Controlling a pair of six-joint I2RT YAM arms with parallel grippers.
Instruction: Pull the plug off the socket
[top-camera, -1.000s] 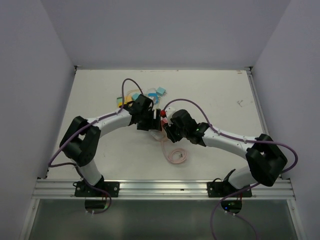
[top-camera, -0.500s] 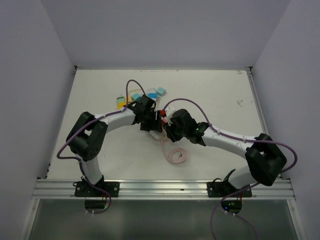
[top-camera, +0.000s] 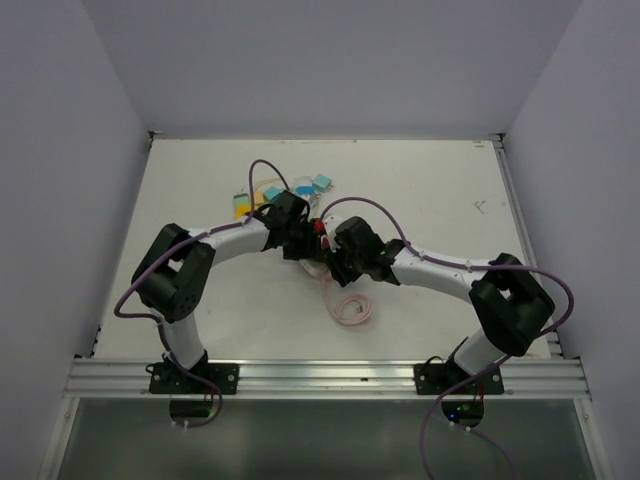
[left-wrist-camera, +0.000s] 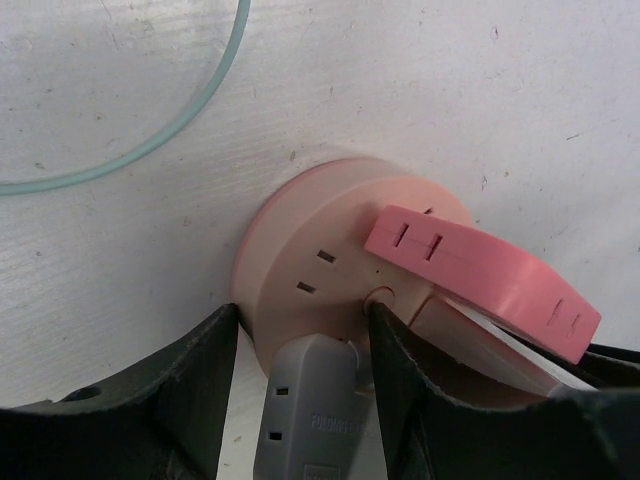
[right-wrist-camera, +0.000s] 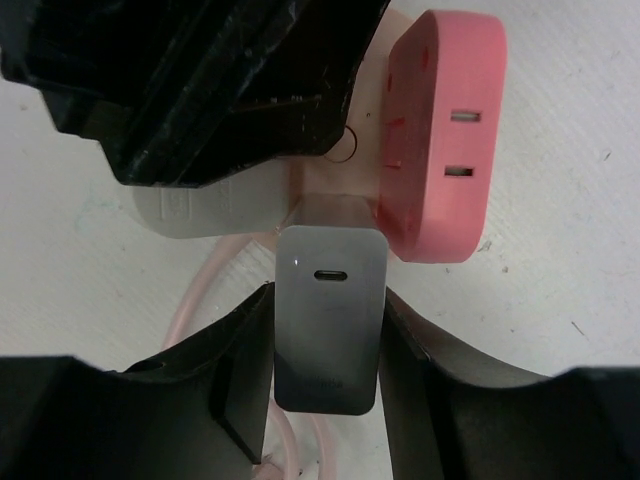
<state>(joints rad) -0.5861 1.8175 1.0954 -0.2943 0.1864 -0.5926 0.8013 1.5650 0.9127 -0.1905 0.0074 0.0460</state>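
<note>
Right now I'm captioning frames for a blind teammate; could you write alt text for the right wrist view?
A grey charger with a USB-C port sits between the right end effector's black fingers, which touch its sides. It is plugged into a pale socket hub beside a pink adapter, with the left end effector dark at upper left.

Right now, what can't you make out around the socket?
- Left wrist: plug cut off by the bottom edge; left gripper contact unclear.
- Right wrist: charger prongs hidden by its own body; right gripper grip unclear.
- Top: socket mostly under both grippers, too small for detail.
</note>
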